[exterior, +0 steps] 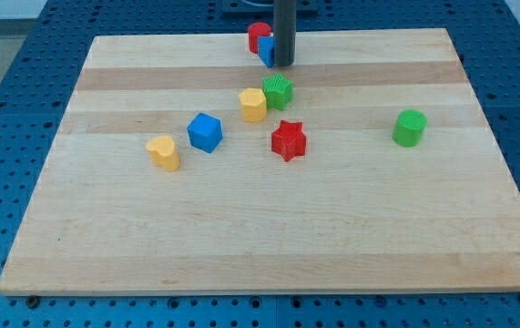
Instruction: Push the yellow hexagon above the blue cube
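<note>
The yellow hexagon point(252, 105) sits near the board's middle, touching a green block point(278, 91) on its upper right. The blue cube point(205, 132) lies to the lower left of the hexagon, a short gap away. My tip point(283, 64) is on the board near the view's top, above and slightly right of the green block, apart from the hexagon.
A yellow heart-shaped block point(163, 152) lies left of the blue cube. A red star point(288, 140) sits below the hexagon. A green cylinder point(410, 128) stands at the right. A red block point(258, 35) and a blue block point(266, 51) sit behind the rod at the wooden board's point(423, 237) top edge.
</note>
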Available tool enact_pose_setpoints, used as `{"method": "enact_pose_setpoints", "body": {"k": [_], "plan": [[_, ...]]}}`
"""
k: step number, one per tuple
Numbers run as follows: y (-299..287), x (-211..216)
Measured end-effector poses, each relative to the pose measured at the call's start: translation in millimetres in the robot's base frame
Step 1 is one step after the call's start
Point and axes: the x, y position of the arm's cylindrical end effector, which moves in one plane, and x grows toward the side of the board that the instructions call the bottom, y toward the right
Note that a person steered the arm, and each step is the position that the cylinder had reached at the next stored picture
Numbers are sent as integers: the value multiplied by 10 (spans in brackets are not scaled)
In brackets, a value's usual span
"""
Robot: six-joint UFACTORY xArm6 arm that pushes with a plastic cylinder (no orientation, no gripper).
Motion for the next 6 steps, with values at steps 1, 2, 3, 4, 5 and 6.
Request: {"method": "enact_pose_setpoints", "body": {"k": [1,2,3,4,5,6], "plan": [[0,-1],[0,42],[160,291],[160,293],[160,293],[231,379]]}}
